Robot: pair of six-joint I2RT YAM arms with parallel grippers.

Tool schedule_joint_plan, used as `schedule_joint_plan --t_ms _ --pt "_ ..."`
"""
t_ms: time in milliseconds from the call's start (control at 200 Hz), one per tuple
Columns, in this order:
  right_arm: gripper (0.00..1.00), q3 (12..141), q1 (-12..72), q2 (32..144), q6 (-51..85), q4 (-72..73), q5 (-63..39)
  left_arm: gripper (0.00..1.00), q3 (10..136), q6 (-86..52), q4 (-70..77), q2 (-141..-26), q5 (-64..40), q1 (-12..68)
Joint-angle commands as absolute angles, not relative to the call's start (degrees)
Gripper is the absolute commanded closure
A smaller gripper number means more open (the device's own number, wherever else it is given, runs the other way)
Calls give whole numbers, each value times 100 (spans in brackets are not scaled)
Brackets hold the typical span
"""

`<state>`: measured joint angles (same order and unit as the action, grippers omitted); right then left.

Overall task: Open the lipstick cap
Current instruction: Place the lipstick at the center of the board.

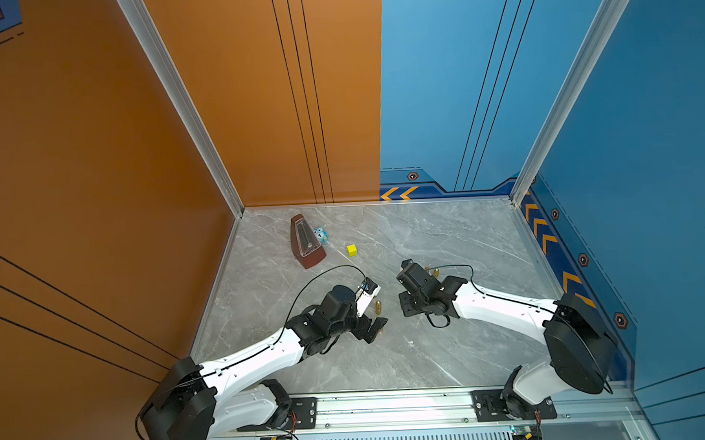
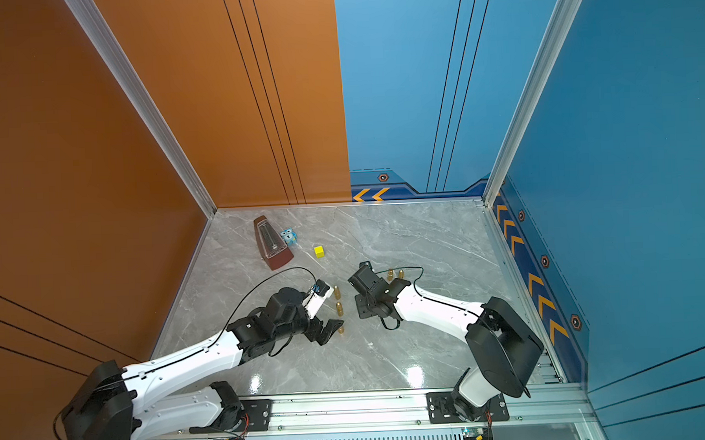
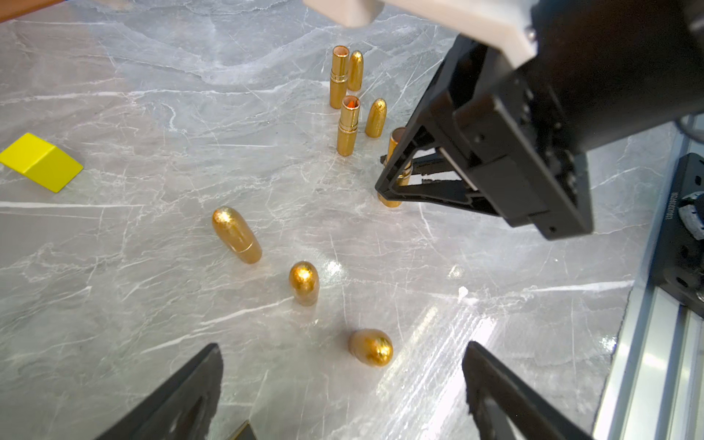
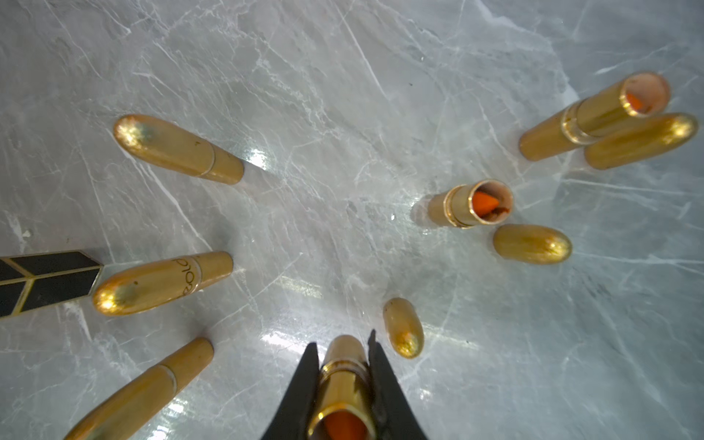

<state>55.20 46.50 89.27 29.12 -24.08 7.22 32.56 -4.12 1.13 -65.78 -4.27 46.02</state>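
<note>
The right gripper (image 4: 343, 339) is clamped tight around an uncapped gold lipstick (image 4: 343, 384) that is held up off the marble table (image 4: 343, 114), with the orange stick showing in its mouth. A loose cap (image 4: 404, 327) stands just beside it. The left gripper (image 3: 343, 346) is spread wide with nothing in it. It hangs above what looks like a capped lipstick (image 3: 371, 346), the nearest of three in a row. Two more open tubes (image 4: 472, 204) stand farther off, each with a cap alongside.
</note>
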Motion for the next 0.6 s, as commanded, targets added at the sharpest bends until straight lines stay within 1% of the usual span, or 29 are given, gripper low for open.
schedule_joint_plan --t_ms 0,335,596 --pt "82 5647 4710 9138 2735 -2110 1006 1 3327 -370 -44 -6520 -311 4524" --pt "82 5693 4729 9617 2594 -1744 1071 1 3304 -440 67 -6548 -331 4520" --pt "82 5626 4729 9746 2550 -1607 1090 1 3288 -457 150 -6565 -352 4518"
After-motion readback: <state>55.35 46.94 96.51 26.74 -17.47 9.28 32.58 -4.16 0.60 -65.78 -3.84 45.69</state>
